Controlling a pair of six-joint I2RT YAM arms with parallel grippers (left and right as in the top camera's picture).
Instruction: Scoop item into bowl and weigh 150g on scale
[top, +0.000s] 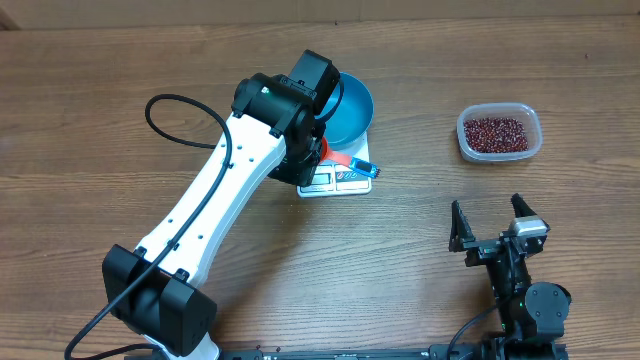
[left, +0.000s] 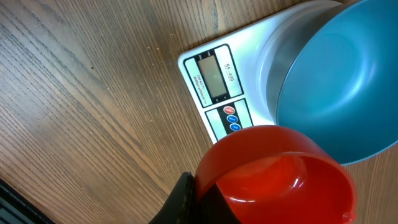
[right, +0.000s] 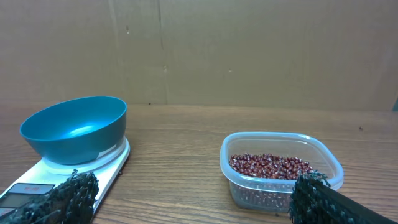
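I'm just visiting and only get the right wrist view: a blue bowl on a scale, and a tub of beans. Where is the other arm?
Observer: Overhead, the left arm reaches over to the scale and ends above its front edge.
Visitor: Is it holding something?
Observer: Yes, the left gripper is shut on an orange-red scoop.
Visitor: Anything in it?
Observer: No. In the left wrist view the scoop's inside is bare.
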